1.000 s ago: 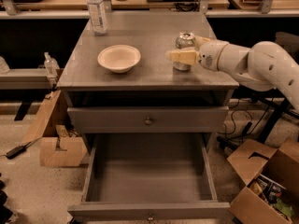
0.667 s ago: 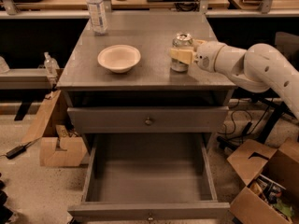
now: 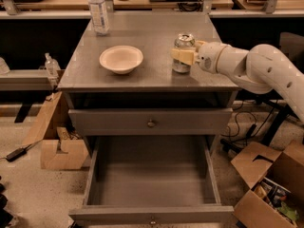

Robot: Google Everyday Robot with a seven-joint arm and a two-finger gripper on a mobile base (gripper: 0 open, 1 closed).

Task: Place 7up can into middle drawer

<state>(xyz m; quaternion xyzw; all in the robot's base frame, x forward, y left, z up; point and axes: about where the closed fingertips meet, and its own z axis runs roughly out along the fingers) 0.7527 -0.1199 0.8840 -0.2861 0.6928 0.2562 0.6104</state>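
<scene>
The 7up can (image 3: pixel 183 42) stands upright on the grey cabinet top (image 3: pixel 152 32), right of centre. My gripper (image 3: pixel 184 56) reaches in from the right on a white arm (image 3: pixel 256 68). It is at the can's mid height and covers part of its front. The can's base rests on the top. The middle drawer (image 3: pixel 152 177) is pulled out wide below, and its grey floor is bare. Its front (image 3: pixel 152 215) is at the bottom of the view.
A cream bowl (image 3: pixel 121 58) sits left of the can. A clear water bottle (image 3: pixel 98 11) stands at the back left corner. The upper drawer (image 3: pixel 151 122) is closed. Cardboard boxes lie on the floor at left (image 3: pixel 54 141) and at bottom right (image 3: pixel 273 184).
My gripper has moved slightly left, closer onto the can. The can has stayed upright on the top.
</scene>
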